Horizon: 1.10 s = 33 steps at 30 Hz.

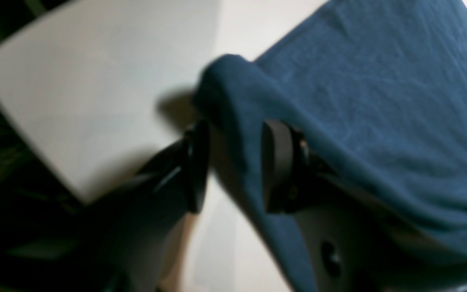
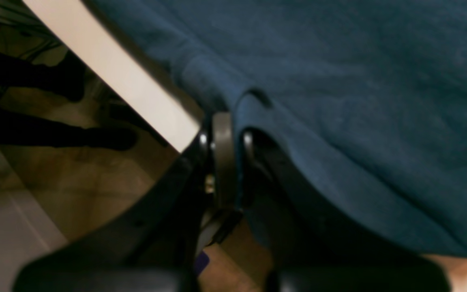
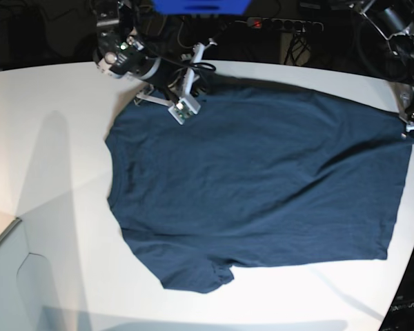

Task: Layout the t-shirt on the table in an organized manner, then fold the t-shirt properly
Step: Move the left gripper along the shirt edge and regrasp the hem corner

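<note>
- The t-shirt (image 3: 255,179) lies spread nearly flat across the middle of the table (image 3: 48,124), collar end toward the base view's left side, hem toward the right edge. One sleeve is bunched near the front edge.
- The right arm grips the garment along the table's far edge, the left has its fingers part open around the cloth, apparently to pull it taut and square before folding; layout looks nearly complete, folding not begun.
- Right gripper (image 2: 229,134), near the far-left corner: fingers almost together, clamped on a fold of cloth close beside the table's rim.
- Left gripper (image 1: 233,162), at the far-right edge: fingers (image 1: 276,162) moderately apart, a raised ridge of fabric passing between them. They have not closed on it yet.
</note>
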Each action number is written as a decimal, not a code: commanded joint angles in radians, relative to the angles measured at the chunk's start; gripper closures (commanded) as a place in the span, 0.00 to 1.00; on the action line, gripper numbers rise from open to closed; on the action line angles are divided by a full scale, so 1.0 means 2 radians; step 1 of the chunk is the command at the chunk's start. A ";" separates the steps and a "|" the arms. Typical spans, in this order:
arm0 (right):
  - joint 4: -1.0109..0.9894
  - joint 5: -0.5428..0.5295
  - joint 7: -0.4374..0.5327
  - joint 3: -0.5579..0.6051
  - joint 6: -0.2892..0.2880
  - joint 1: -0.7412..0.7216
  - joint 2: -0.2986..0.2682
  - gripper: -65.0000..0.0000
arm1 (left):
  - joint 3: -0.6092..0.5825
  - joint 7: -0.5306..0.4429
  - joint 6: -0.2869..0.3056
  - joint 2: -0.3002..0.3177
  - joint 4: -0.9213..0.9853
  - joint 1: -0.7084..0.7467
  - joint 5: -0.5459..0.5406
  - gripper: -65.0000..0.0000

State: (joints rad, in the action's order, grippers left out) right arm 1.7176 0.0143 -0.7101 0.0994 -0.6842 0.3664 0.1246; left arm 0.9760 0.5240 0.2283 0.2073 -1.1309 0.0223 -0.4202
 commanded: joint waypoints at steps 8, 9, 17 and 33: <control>0.009 -0.010 0.008 0.003 -0.007 -0.001 0.001 1.00 | 0.001 -0.007 0.002 0.010 0.030 -0.025 -0.003 0.68; 0.009 -0.010 0.008 0.003 -0.007 -0.001 0.001 1.00 | 0.000 -0.007 0.002 0.010 0.030 -0.025 -0.003 0.70; 0.009 -0.010 0.007 0.001 -0.007 -0.005 0.001 1.00 | -0.027 -0.007 0.002 0.010 0.013 -0.025 -0.007 1.00; 0.008 -0.008 0.007 -0.001 -0.007 -0.024 -0.012 1.00 | -0.147 -0.007 -0.003 -0.026 -0.076 -0.089 -0.002 0.99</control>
State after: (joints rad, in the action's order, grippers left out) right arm 1.7172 0.0181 -0.7132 0.0948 -0.6842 0.3241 0.1017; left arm 0.6842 0.5343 0.2184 0.1394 -1.2709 -0.1337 -0.4133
